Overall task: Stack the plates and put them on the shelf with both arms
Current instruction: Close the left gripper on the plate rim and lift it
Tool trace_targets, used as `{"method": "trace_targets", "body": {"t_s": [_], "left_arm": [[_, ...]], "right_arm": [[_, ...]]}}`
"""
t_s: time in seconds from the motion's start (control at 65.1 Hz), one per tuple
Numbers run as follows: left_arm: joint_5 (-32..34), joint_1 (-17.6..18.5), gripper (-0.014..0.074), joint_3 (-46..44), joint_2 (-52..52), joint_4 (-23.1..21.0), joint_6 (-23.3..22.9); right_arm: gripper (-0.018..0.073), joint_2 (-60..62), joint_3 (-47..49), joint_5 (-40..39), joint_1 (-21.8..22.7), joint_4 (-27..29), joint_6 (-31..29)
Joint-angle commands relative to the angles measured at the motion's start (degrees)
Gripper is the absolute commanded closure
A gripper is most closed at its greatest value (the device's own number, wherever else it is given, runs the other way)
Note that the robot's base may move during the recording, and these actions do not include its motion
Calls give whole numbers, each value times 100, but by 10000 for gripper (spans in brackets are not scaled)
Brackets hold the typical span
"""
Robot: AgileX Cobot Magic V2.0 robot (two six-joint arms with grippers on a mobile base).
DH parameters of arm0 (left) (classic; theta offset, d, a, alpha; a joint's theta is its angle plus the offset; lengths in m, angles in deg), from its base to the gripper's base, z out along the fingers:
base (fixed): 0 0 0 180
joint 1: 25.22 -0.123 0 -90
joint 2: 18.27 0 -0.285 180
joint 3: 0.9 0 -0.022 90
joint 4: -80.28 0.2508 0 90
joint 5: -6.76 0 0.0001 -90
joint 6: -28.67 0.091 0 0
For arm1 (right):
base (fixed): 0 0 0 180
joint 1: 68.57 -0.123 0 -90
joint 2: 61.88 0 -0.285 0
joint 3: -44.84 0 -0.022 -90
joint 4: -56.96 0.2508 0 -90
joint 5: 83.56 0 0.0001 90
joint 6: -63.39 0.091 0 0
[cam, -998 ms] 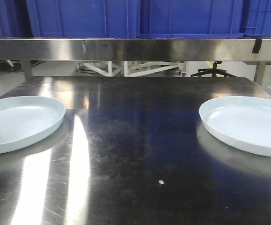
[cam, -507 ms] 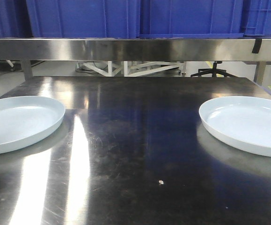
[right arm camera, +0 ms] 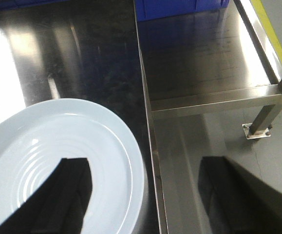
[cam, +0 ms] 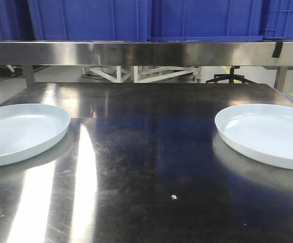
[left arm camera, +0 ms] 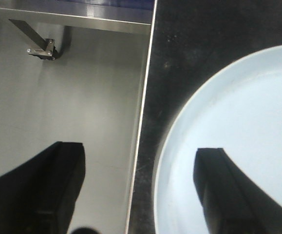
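Two pale blue plates lay flat on the steel bench (cam: 146, 172), well apart. The left plate (cam: 19, 132) sat at the bench's left side and the right plate (cam: 267, 134) at its right side, with bare scratched metal between them. Behind them a steel shelf (cam: 136, 53) ran across, carrying blue crates (cam: 90, 20).

My left end effector (left arm camera: 140, 151) was spread wide and pinched nothing. It straddled the bench's left edge: one finger (left arm camera: 48, 190) hung over the grey floor (left arm camera: 87, 97) beside the bench, and the other was over the left plate's basin, inside the rim.

My right end effector (right arm camera: 145, 163) was likewise spread and pinched nothing. One finger (right arm camera: 58, 195) was over the right plate's ringed basin, and the other was past the bench's right edge, over a grey surface lower down. From the wrist views I could not tell whether either inner finger touched its plate.
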Motion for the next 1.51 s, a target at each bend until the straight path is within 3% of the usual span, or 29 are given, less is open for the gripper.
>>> {"method": "trace_targets", "body": {"t_s": [0.0, 1.49], "left_arm": [[341, 7, 87, -178, 192, -26, -71], [409, 7, 89, -178, -383, -56, -71]], "right_arm": [[-11, 46, 209, -343, 2, -85, 2], [-11, 46, 209, -343, 2, -85, 2]]}}
